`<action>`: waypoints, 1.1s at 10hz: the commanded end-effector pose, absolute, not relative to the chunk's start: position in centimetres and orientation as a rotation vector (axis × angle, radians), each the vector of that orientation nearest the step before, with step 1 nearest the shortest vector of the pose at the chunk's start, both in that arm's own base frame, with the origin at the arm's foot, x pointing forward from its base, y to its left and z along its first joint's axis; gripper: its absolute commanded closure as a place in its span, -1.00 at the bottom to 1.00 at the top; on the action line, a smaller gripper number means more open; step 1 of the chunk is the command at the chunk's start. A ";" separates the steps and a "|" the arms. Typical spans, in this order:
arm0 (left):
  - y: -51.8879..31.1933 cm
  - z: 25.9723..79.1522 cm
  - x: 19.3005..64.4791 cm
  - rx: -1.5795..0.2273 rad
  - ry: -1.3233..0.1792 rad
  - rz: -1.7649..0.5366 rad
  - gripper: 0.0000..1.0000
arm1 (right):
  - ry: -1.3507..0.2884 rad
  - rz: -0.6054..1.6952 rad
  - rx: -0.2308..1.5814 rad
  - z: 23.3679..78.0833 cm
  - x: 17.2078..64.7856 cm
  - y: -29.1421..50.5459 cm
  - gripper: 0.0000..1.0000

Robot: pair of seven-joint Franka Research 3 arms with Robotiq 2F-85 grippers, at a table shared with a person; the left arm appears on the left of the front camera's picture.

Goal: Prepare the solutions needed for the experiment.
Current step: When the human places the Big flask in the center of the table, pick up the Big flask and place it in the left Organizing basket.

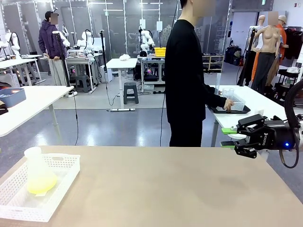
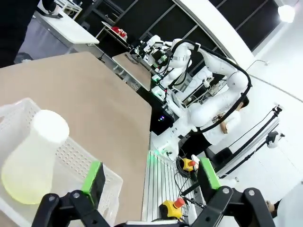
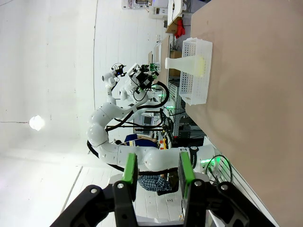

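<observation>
Lower left of the front view: flask with yellow solution in white basket; right claw part-clenched, empty; left claw released.

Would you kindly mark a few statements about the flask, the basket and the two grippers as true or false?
1. The flask stands in the white basket. True.
2. The flask is full to the neck. False: only a shallow yellow layer sits at its bottom.
3. The right gripper holds the flask. False: it hangs empty at the table's right edge, jaws partly apart.
4. The left gripper has its jaws wide apart. True.
5. The person stands turned toward another table. True.
</observation>
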State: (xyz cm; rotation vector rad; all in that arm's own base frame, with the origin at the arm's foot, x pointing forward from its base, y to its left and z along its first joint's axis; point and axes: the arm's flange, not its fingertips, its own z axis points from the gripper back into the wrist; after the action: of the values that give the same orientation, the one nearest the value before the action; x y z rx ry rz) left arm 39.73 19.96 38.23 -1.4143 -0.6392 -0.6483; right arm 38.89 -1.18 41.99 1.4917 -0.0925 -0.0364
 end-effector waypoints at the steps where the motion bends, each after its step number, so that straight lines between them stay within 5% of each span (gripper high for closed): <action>1: 20.4 37.6 40.8 -1.397 -0.734 -0.647 -1.00 | -0.104 -0.022 1.496 42.0 38.9 -1.2 0.08; 5: 20.2 37.6 40.5 -1.415 -0.705 -0.643 -1.00 | -0.104 -0.022 1.496 42.0 38.9 -1.2 0.08; 7: 17.6 39.3 37.4 -1.319 -0.533 -0.560 -1.00 | -0.104 -0.022 1.496 42.0 38.9 -1.2 0.08; 11: 14.3 38.1 35.6 -1.433 -0.273 -0.430 -1.00 | -0.104 -0.022 1.496 42.0 38.9 -1.2 0.08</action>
State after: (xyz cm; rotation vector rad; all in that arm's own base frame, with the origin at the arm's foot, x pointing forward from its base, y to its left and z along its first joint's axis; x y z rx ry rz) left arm 35.42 15.22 37.82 -1.4220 -0.3156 -0.4632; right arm 38.89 -1.18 41.99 1.4916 -0.0926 -0.0364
